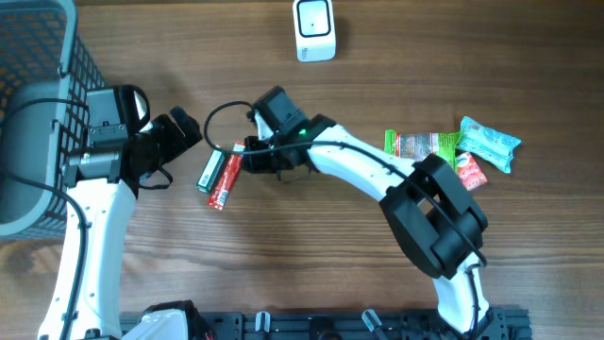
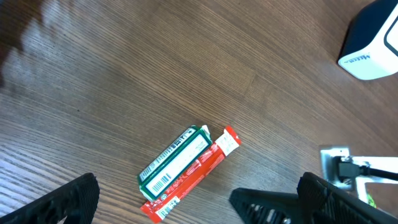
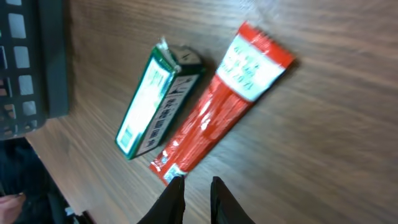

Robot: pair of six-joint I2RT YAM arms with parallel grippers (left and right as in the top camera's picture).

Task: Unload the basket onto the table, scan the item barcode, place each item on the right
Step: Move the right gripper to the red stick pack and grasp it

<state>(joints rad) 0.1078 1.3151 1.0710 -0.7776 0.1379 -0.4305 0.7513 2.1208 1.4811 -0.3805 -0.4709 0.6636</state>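
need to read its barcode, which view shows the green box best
The left wrist view: the green box lies whole, sharp, its barcode facing the camera. The right wrist view shows it tilted and softer; overhead shows it small, beside the red packet.

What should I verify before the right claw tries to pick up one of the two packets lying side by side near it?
1. Right claw is empty: ok, there is nothing between its fingers.
2. Right claw is open wide enough to grasp: not ok, its fingers stand almost together.
3. Long red foil sachet is separate from the green-and-white cardboard box: not ok, they lie against each other.
4. Barcode faces up: ok on the box.
5. Left claw is out of the way: ok, it is wide open beside the packets and not touching them.
6. White block-shaped scanner is uncovered: ok.
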